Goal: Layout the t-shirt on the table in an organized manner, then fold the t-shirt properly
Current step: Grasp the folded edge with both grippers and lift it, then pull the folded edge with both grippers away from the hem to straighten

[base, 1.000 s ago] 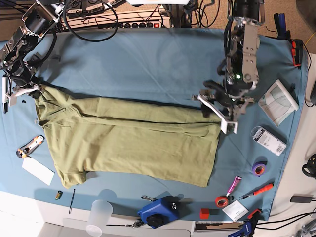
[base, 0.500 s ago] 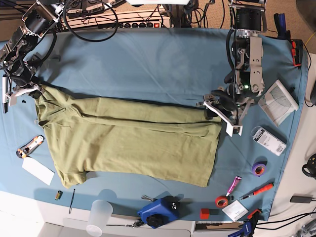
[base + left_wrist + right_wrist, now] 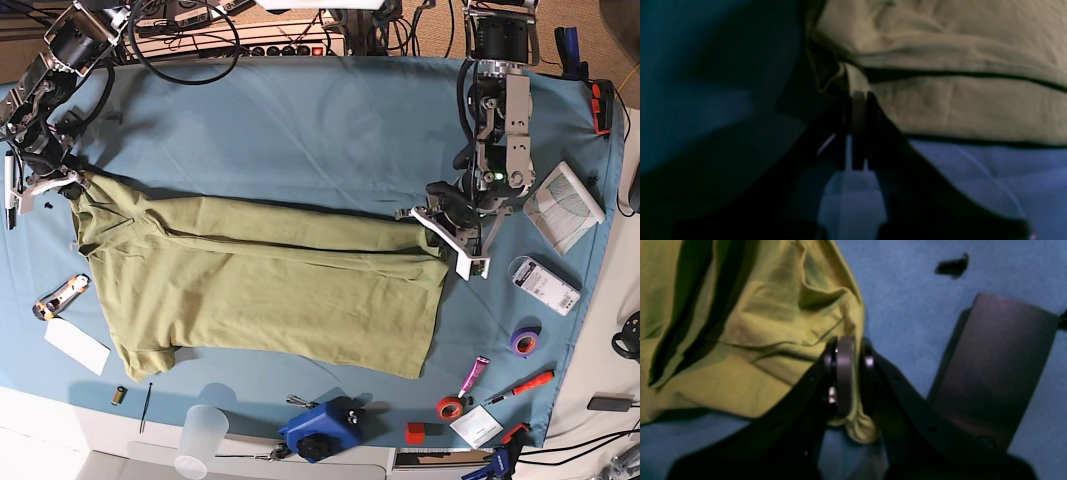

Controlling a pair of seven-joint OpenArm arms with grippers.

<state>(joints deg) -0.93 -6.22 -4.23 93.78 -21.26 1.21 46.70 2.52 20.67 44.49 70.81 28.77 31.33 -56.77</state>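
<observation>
The olive-green t-shirt (image 3: 260,285) lies spread lengthwise over the teal-blue table (image 3: 300,130). At the shirt's upper right corner in the base view, my left gripper (image 3: 438,222) is shut on it. The left wrist view shows its dark fingers (image 3: 873,110) pressed together on a thin fold of the fabric's edge (image 3: 940,110). My right gripper (image 3: 66,182) holds the shirt's upper left corner. In the right wrist view the right gripper (image 3: 853,350) is shut with a bunch of green cloth (image 3: 860,426) squeezed between its fingers.
A box cutter (image 3: 60,296), white card (image 3: 77,346) and clear cup (image 3: 200,438) lie front left. A blue tool (image 3: 322,428) sits at the front edge. Tape rolls (image 3: 523,341), a red screwdriver (image 3: 525,386) and white boxes (image 3: 564,206) crowd the right side. A power strip (image 3: 270,45) runs along the back.
My left gripper has closed onto the shirt's upper right corner, after standing open over it. The right gripper and the shirt's left side have stayed put.
</observation>
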